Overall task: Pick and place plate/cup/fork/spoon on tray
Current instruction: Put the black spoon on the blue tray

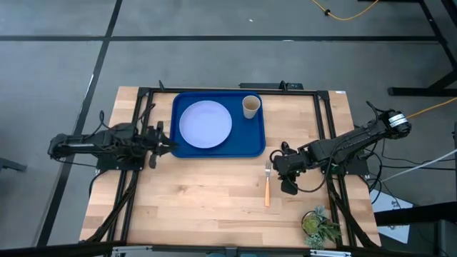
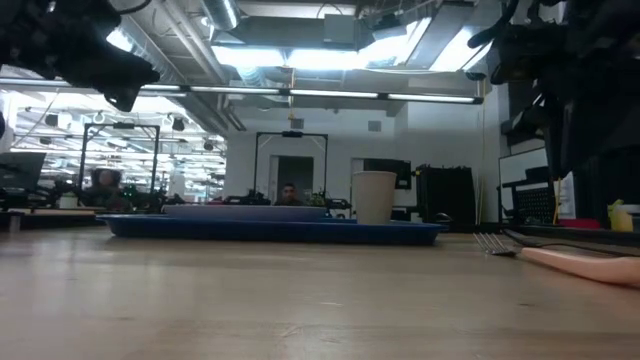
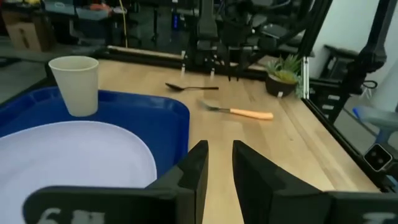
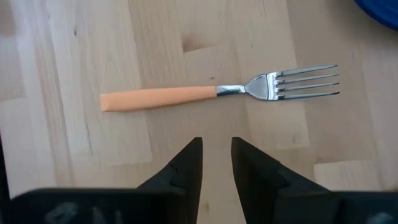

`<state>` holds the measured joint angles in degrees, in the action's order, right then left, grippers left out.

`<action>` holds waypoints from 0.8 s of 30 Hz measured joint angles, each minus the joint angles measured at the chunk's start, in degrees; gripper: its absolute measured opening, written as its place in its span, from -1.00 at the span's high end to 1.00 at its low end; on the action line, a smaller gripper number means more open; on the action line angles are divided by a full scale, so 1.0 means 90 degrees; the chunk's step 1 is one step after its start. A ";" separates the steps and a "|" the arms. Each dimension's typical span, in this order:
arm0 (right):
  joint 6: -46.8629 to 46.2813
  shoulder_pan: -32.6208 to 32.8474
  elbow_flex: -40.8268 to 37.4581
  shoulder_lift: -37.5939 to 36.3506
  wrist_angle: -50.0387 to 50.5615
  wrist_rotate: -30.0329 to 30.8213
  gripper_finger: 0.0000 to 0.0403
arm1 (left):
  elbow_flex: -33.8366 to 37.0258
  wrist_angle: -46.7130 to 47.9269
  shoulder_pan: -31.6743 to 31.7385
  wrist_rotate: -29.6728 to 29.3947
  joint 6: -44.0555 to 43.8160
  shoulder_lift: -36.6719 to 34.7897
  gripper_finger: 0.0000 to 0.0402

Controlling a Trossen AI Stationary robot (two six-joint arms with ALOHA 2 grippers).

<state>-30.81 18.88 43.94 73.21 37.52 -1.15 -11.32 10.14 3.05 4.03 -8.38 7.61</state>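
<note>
High view shows the tray (image 1: 253, 146) at the bench's (image 1: 200, 207) far centre, toward twelve o'clock. On the tray the plate (image 1: 205, 124) lies flat in the left and middle part, and the cup (image 1: 250, 106) stands upright in the far right corner, just beside the plate and apart from it.

Off the tray, the fork (image 1: 268, 183) lies on the bare bench at about five o'clock from the tray's near right corner, tines pointing toward twelve, handle toward six. The right end effector (image 1: 285, 165) sits just beside the fork at its three o'clock side, near the tines. In the right wrist view its fingers (image 4: 186, 163) stand a narrow gap apart with nothing between them, and the fork (image 4: 217, 91) lies crosswise just ahead of the tips, untouched.

The left end effector (image 1: 163, 139) hovers at the tray's left edge, at nine o'clock from the plate. In the left wrist view its fingers (image 3: 196, 168) are likewise slightly parted and empty, close to the tray rim.

That same view shows the spoon (image 3: 189, 87) lying on the bench beyond the fork (image 3: 239, 111), near the right arm; in the high view the spoon is hidden.
</note>
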 joint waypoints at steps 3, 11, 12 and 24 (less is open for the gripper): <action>0.0016 0.0016 0.0000 0.0000 0.0002 0.0000 0.55 | 0.0163 -0.0013 0.0000 -0.0027 -0.0005 -0.0372 0.68; 0.0018 0.0014 0.0000 0.0000 -0.0001 0.0019 0.55 | 0.0522 -0.0021 0.0000 -0.0196 -0.0005 -0.0830 0.68; 0.0018 0.0014 0.0000 0.0000 -0.0002 0.0019 0.55 | 0.0557 -0.0030 0.0000 -0.0284 -0.0006 -0.0830 0.68; 0.0140 0.0012 0.0000 0.0000 0.0014 0.0338 0.55 | 0.1203 -0.1215 0.0000 -0.0463 0.0032 -0.0832 0.68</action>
<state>-29.55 18.98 43.94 73.21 37.65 1.90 -0.49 -0.80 3.05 -0.14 -8.09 0.13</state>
